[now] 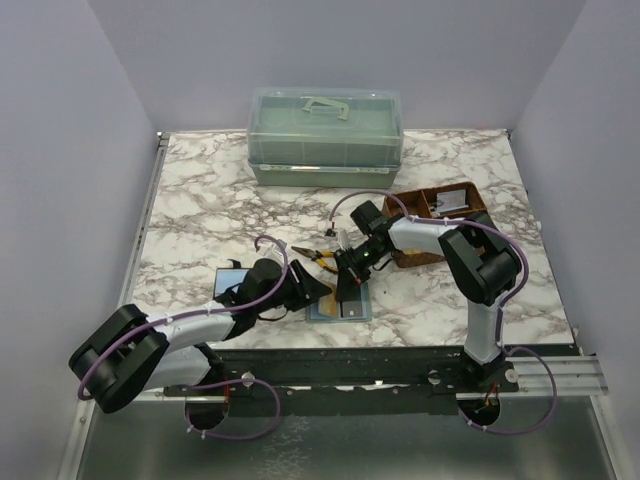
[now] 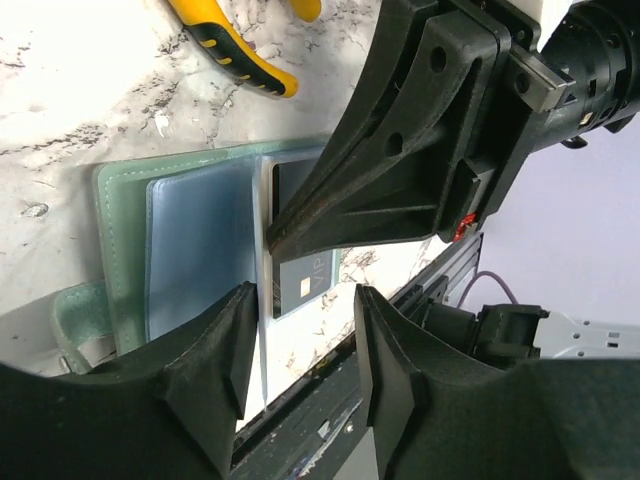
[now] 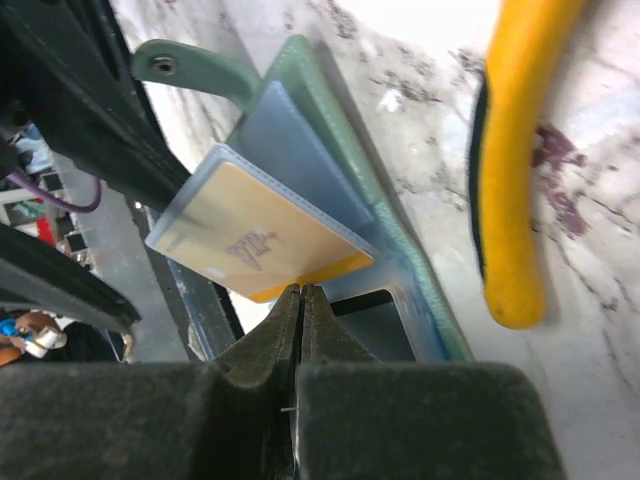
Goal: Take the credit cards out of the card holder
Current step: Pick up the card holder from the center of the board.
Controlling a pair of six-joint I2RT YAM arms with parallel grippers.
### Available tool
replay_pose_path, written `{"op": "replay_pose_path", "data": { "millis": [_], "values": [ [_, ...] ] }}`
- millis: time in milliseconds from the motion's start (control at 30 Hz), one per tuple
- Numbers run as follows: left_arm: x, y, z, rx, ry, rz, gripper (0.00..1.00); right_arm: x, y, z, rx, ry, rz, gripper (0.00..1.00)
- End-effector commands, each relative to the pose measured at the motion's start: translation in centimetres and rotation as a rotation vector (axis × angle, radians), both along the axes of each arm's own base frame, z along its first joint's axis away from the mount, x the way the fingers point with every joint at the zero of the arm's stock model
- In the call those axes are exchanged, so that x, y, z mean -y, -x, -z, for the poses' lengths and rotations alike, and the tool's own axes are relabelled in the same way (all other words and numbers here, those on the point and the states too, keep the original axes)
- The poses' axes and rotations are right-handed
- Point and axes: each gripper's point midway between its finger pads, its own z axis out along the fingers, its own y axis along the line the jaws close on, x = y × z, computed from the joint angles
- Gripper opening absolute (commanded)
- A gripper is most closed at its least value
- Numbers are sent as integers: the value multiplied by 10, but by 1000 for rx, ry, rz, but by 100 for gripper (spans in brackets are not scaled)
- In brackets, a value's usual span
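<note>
The teal card holder (image 1: 345, 308) lies open near the table's front edge, and it also shows in the left wrist view (image 2: 195, 250) and the right wrist view (image 3: 315, 75). My right gripper (image 3: 300, 292) is shut, its tips touching the exposed edge of a tan gold card (image 3: 245, 240) that sticks partly out of a lifted clear sleeve. In the top view the right gripper (image 1: 349, 282) points down onto the holder. My left gripper (image 2: 300, 350) is open over the holder's left side, the sleeve's edge beside its left finger (image 2: 235, 345). A dark grey card (image 2: 305, 285) sits in a pocket.
Yellow-handled pliers (image 1: 318, 255) lie just behind the holder. A bluish flat thing lies by the left arm. A brown divided tray (image 1: 425, 250) at the right holds a grey card (image 1: 455, 200). A lidded green box (image 1: 325, 135) stands at the back.
</note>
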Motion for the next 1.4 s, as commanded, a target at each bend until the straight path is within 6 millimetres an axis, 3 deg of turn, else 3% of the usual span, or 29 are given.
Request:
{"op": "replay_pose_path", "data": {
  "millis": [0,133,200,267,300,333,400,433,700,967,1200,1367],
  "values": [
    [0,4,4,-22,14,13,52,11,-11,15,56,104,52,0],
    [3,5,0,-17,31,28,61,14,-12,21,63,129,57,0],
    [11,6,-16,28,109,58,60,14,-12,23,58,134,55,0],
    [19,10,-38,91,215,103,26,14,-11,23,54,133,53,0],
    [21,12,-42,93,233,124,21,14,-11,22,55,132,53,0],
    [24,14,-38,79,230,140,25,14,-11,22,54,131,53,0],
    [28,17,-33,52,228,168,44,14,-11,21,54,128,52,0],
    [29,17,-32,47,235,176,47,13,-11,21,54,126,52,0],
    [33,14,-19,6,226,170,51,13,-16,11,92,116,43,0],
    [37,9,-19,11,222,167,52,24,-29,5,158,144,43,6],
    [45,5,-10,0,199,182,53,36,-14,5,174,147,3,15],
    [53,-3,3,-21,172,191,53,35,-11,4,158,134,-11,15]
  ]
}}
